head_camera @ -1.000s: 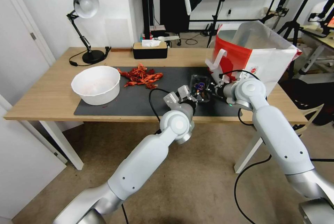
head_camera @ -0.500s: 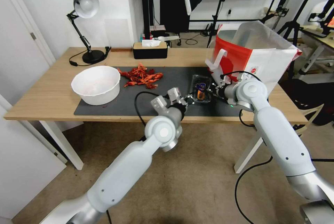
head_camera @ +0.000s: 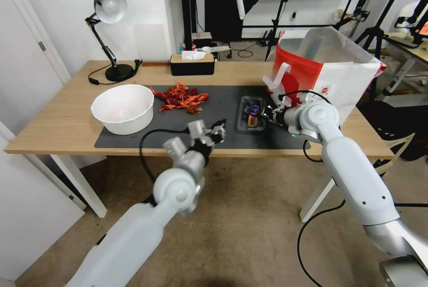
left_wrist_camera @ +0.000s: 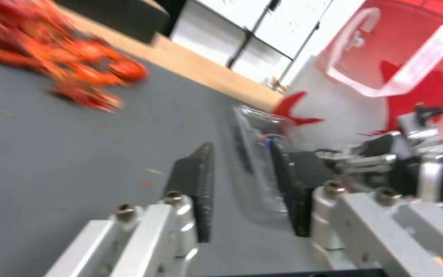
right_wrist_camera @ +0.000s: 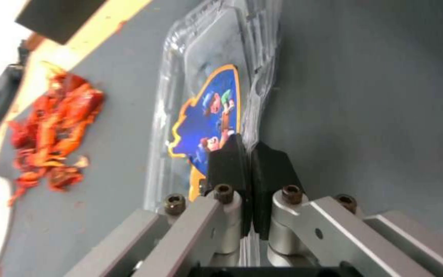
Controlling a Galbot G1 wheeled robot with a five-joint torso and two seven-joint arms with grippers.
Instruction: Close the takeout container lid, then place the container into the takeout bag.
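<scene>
You see the takeout container (head_camera: 252,115) lying flat on the dark mat (head_camera: 147,133), just beside the takeout bag (head_camera: 327,71). Its lid (right_wrist_camera: 201,104) looks folded down over the tray, so I judge the closing step is done or nearly done. The right gripper (right_wrist_camera: 245,154) pinches the container's thin plastic edge, its fingers closed on it. The left gripper (left_wrist_camera: 239,188) hovers over the mat near the table's front edge, apart from the container, with its fingers spread and nothing between them. What is left for you: lift the container and put it into the bag, which stands open.
</scene>
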